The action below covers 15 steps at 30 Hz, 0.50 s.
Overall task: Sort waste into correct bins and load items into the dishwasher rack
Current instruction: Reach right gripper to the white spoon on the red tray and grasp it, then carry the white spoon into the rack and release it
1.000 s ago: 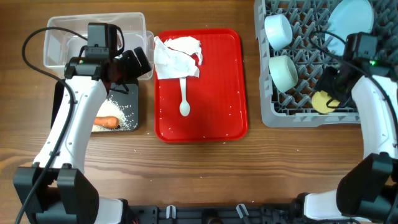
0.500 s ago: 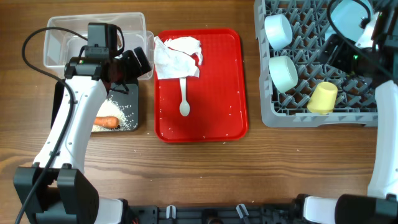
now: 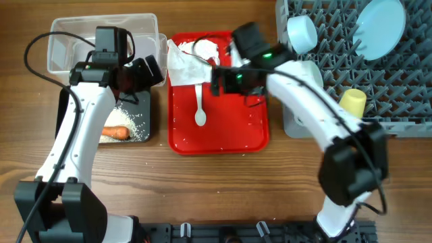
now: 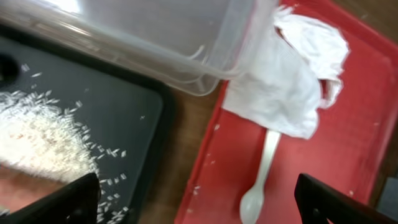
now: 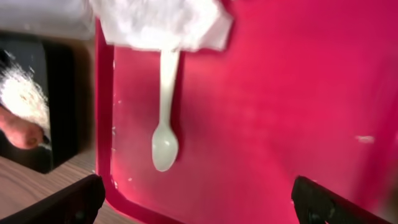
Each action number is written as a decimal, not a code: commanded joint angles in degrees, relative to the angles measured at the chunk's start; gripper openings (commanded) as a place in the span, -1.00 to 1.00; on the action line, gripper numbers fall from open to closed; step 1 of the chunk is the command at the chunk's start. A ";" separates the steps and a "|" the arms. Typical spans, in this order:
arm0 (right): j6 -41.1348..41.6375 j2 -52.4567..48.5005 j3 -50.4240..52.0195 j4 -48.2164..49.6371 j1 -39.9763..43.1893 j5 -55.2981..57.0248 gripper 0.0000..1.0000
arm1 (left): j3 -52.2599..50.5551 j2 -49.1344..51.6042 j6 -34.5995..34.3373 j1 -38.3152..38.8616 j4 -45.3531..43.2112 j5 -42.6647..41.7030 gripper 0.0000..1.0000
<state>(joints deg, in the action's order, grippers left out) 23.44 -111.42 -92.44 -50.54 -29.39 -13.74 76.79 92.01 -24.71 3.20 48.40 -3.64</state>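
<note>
Crumpled white napkins [image 3: 192, 61] and the white spoon [image 3: 200, 108] lie on the red tray [image 3: 236, 128]. The carrot piece [image 3: 116, 132] and rice [image 3: 133, 122] lie in the black tub [image 3: 143, 101], with the clear tub [image 3: 74, 40] behind it. The rack [image 3: 337, 128] holds the plate [image 3: 381, 27], a bowl [image 3: 302, 32], a second bowl [image 3: 312, 67] partly behind my right arm, and the yellow cup [image 3: 352, 101]. My left gripper [image 3: 152, 67] is open beside the napkins [image 4: 286, 81]. My right gripper [image 3: 219, 79] is open above the tray, near the spoon [image 5: 165, 124]. No brown lump shows.
The red tray [image 5: 280, 112] has a raised rim and a few stray rice grains. The right arm stretches across from the rack to the tray. Bare wooden table [image 3: 216, 182] lies in front of the tray and tubs.
My right arm has left the yellow cup in the rack and swung left, over the red tray. The left arm has not moved.
</note>
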 commanded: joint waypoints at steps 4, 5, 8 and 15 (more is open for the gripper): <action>-8.44 -6.38 -0.66 8.61 -6.54 11.87 0.85 | 0.68 0.26 -12.00 -12.26 1.84 1.81 1.00; -11.91 -7.37 -0.66 10.34 -6.60 15.04 0.79 | 0.68 0.26 -12.00 -14.19 2.03 1.81 1.00; -14.51 -11.15 -0.66 14.93 -6.62 16.94 0.76 | 0.68 0.26 -11.87 -16.76 2.08 1.81 1.00; -17.90 -16.24 -0.66 16.55 -9.51 18.25 0.73 | 0.68 0.26 -11.78 -16.87 2.05 1.81 1.00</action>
<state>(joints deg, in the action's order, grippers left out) 7.68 -126.58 -92.44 -33.78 -37.54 2.44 76.79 92.01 -35.53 -13.41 50.39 -2.61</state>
